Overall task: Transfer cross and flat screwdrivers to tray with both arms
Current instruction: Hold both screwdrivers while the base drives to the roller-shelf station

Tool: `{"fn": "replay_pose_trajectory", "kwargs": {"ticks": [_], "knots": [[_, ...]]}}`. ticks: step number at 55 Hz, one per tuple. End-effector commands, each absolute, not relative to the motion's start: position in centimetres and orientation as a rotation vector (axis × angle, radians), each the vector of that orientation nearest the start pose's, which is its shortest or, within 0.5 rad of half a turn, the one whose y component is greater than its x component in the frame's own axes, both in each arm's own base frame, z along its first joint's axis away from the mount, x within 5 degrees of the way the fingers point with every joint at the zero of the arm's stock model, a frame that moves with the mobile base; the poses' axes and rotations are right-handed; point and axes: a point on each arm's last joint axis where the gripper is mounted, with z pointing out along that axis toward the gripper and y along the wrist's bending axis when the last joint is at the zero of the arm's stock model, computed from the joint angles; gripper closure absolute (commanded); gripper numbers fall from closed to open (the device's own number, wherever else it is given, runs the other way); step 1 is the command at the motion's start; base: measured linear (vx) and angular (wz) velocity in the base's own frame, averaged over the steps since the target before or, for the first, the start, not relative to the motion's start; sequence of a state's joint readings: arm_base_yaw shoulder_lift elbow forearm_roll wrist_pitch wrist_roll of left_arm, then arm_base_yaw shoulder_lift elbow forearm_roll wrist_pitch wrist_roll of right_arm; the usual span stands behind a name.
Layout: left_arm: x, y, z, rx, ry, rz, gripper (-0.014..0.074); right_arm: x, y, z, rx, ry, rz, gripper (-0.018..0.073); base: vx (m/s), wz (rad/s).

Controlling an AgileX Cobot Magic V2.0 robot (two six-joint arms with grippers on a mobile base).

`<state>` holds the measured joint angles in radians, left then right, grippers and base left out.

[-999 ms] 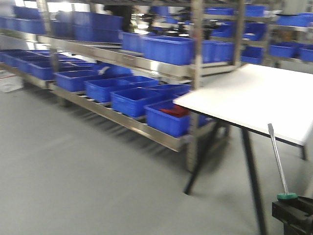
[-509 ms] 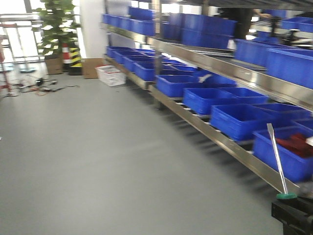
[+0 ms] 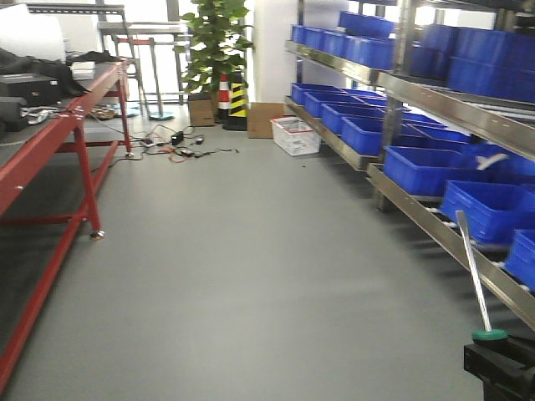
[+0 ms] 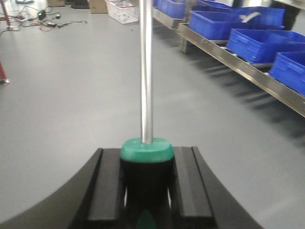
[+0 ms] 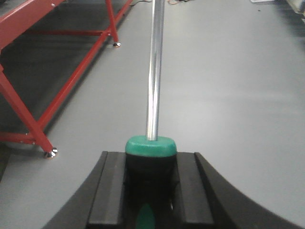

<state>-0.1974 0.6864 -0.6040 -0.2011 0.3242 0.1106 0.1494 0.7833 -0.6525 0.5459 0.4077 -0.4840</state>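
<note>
My left gripper point(image 4: 146, 191) is shut on the black handle of a screwdriver point(image 4: 146, 149) with a green collar; its steel shaft points up and away. My right gripper point(image 5: 151, 191) is shut on a matching screwdriver point(image 5: 151, 145), held the same way. One tip looks flat in the front view; the other tip is out of frame, so I cannot tell cross from flat there. In the front view one held screwdriver point(image 3: 474, 276) stands over a black gripper point(image 3: 500, 368) at the bottom right; I cannot tell which arm it is. The tray is out of view.
Grey floor point(image 3: 251, 276) lies ahead. A red workbench point(image 3: 50, 159) runs along the left. Steel shelving with blue bins point(image 3: 418, 167) runs along the right. A potted plant point(image 3: 217, 50), cartons, a white crate point(image 3: 297, 135) and floor cables stand at the far end.
The whole view has swung left: the white table and near shelves slid out to the right, and the red workbench and plant came in. Both screwdrivers stay gripped.
</note>
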Motion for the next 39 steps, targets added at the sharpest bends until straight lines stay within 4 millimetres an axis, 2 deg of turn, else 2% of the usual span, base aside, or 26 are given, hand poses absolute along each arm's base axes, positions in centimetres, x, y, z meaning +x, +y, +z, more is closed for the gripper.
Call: {"fn": "replay_pose_trajectory", "kwargs": {"ticks": [1, 39], "knots": [[14.04, -3.32, 34.73, 0.125, 1.754, -0.262, 0.0596, 15.84, 3.98, 34.28, -0.219, 1.857, 0.298, 0.0567, 0.59, 0.32], [14.04, -3.32, 34.73, 0.125, 1.755, -0.262, 0.0596, 15.84, 3.98, 34.28, -0.219, 1.857, 0.298, 0.0567, 0.59, 0.21]]}}
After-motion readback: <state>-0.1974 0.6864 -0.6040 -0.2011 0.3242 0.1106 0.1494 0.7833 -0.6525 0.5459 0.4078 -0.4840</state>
